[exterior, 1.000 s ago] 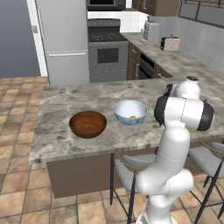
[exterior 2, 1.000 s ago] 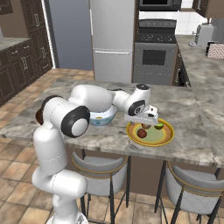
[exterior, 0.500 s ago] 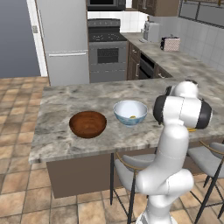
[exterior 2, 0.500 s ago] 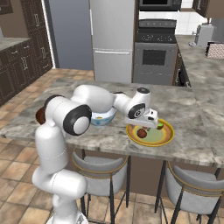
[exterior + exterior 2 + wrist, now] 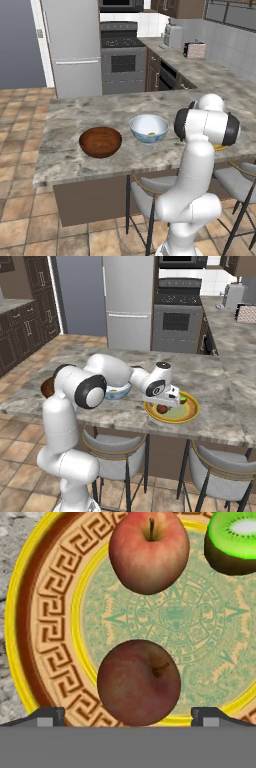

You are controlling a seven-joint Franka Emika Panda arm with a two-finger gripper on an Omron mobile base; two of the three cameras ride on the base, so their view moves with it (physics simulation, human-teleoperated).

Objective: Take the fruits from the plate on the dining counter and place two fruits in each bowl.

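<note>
On the dining counter [image 5: 220,387] lies the yellow plate [image 5: 189,412], and my gripper [image 5: 166,404] hangs low over its near side, open. In the hand view the fingertips [image 5: 48,716] straddle the dark red fruit [image 5: 138,682], without touching it. A reddish-peach fruit [image 5: 149,552] and a bright green fruit [image 5: 232,542] lie farther along the plate [image 5: 20,612]. The white bowl [image 5: 149,128] holds a yellow fruit [image 5: 151,133]. To its left stands the brown bowl [image 5: 100,141], with nothing seen inside. My arm hides most of the plate in the left base view.
Two grey stools [image 5: 116,452] [image 5: 221,472] stand under the counter's near edge. Behind the counter are a steel fridge [image 5: 129,301] and a stove [image 5: 177,316]. A side worktop with a toaster [image 5: 172,35] runs along the right.
My gripper has come down and slightly nearer over the plate, ending around the dark red fruit. Its jaws stayed open, and bowls and fruits have not moved.
</note>
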